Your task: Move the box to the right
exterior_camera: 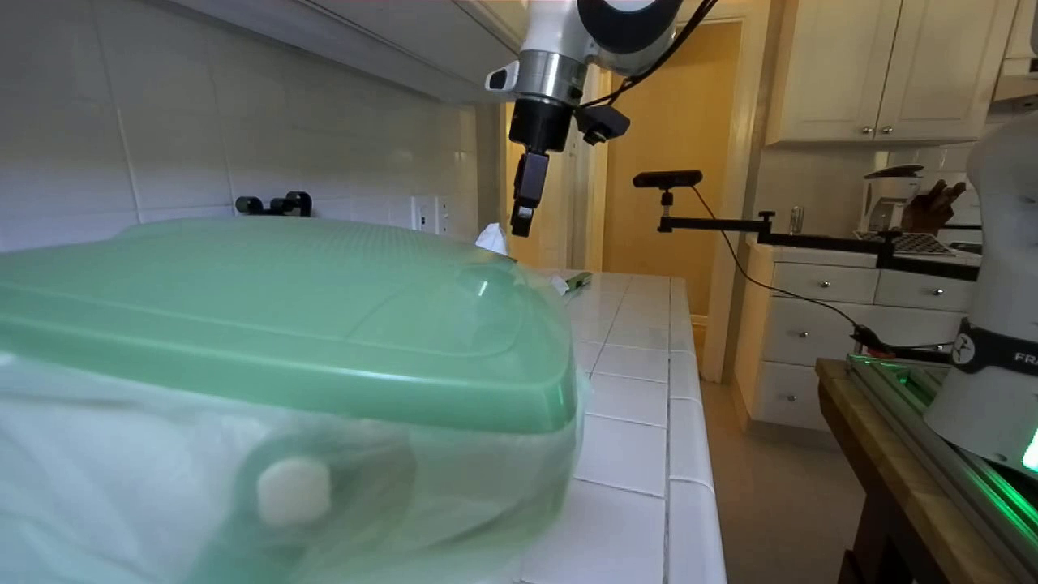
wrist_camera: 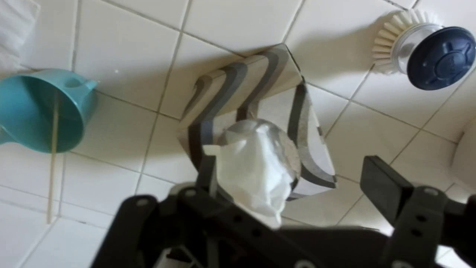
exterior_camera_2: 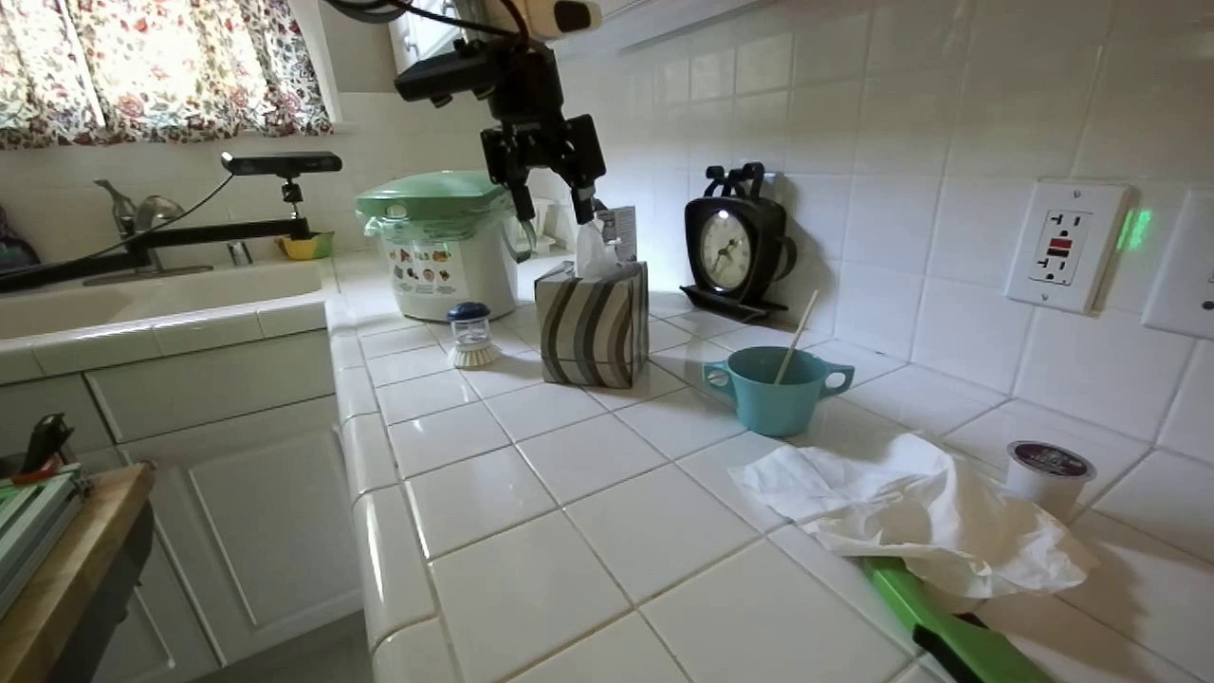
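Observation:
The box is a tissue box (exterior_camera_2: pixel 590 327) with wavy dark, brown and pale stripes, upright on the white tiled counter. A white tissue (exterior_camera_2: pixel 595 254) sticks up from its top. In the wrist view the box (wrist_camera: pixel 273 104) lies below the fingers, and the tissue (wrist_camera: pixel 256 171) rises beside the left finger; whether they touch I cannot tell. My gripper (exterior_camera_2: pixel 554 218) is open with nothing held, just above the box. It also shows in the wrist view (wrist_camera: pixel 290 176) and edge-on in an exterior view (exterior_camera: pixel 521 223), where the green-lidded tub hides the box and only the tissue tip (exterior_camera: pixel 491 238) shows.
The green-lidded tub (exterior_camera_2: pixel 446 256) stands behind the box. A dish brush (exterior_camera_2: pixel 471 334) stands beside it, a black clock (exterior_camera_2: pixel 730 247) by the wall. A teal cup (exterior_camera_2: pixel 780 394) with a stick, a crumpled paper towel (exterior_camera_2: pixel 910 503), a coffee pod (exterior_camera_2: pixel 1048 474) and a green-handled tool (exterior_camera_2: pixel 948 626) lie nearer.

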`<state>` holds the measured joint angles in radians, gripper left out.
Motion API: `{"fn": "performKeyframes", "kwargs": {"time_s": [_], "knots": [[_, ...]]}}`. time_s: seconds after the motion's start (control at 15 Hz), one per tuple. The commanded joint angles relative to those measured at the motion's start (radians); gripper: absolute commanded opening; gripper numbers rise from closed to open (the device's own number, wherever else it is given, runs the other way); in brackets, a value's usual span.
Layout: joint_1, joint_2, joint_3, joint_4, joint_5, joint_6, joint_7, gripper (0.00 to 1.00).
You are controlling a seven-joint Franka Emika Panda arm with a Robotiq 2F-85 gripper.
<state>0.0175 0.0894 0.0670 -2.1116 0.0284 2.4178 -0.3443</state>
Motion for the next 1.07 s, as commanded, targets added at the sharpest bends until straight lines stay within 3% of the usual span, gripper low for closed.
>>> {"fn": "performKeyframes", "kwargs": {"time_s": [0.0, 0.47, 1.0], "knots": [[0.024, 0.002, 0.019, 0.013, -0.015, -0.03, -0.037, 1.0], [0.065, 0.021, 0.052, 0.019, -0.045, -0.08, -0.016, 1.0], [0.081, 0.081, 0.037, 0.018, -0.245, -0.026, 0.029, 1.0]]}}
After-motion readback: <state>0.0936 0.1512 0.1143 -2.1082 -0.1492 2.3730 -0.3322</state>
